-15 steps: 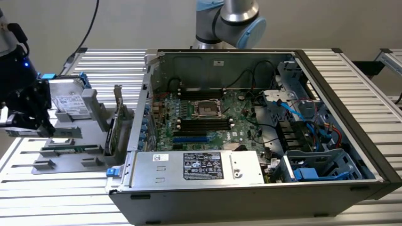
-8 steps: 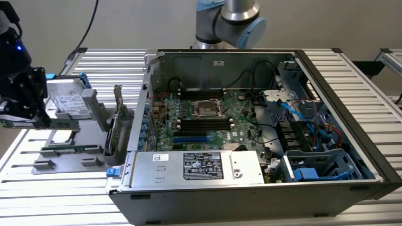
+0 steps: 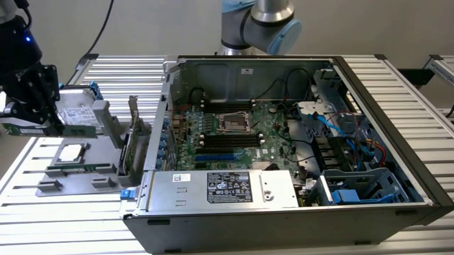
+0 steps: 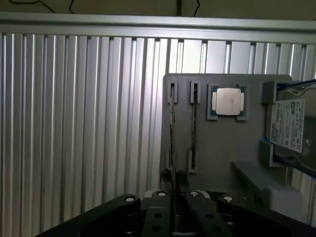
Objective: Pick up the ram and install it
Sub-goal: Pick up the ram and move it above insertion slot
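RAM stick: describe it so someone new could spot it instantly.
On the exterior view's left, beside the open computer case, sits a grey parts tray. Above it, the gripper pinches the ram: a long, thin green stick lying level, unlike the taller upright card with a metal bracket beside it.

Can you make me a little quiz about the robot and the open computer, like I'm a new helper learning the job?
1. True or false: the computer case has its side cover on.
2. What does the gripper hold? A) the ram B) a screwdriver C) a fan
3. Fill in the gap: the gripper is to the exterior view's ____ of the case.

Key: 1 false, the case lies open and the board inside shows. 2 A, the thin green stick is pinched in the gripper. 3 left.
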Controlling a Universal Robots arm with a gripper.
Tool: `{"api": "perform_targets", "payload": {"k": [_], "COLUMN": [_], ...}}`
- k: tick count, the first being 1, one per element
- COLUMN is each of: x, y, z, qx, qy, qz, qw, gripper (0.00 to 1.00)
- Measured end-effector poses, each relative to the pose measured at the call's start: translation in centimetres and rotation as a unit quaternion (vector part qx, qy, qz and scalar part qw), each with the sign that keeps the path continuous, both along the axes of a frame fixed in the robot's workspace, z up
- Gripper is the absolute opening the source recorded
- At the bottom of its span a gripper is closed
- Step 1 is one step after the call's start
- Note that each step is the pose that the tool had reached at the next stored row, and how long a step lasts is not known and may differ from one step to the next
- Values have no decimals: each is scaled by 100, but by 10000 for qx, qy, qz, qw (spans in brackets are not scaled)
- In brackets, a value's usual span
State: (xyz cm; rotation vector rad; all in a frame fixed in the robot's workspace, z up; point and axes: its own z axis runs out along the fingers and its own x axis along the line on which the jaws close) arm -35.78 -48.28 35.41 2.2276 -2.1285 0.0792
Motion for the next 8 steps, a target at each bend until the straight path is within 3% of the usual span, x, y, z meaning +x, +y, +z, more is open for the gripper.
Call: {"api": "perform_targets", "payload": {"k": [8], "x": [205], "y": [17], "z": [154], "qx": [15], "qy": [-7], "qz": [0], "qw": [10000], "gripper": [15]}}
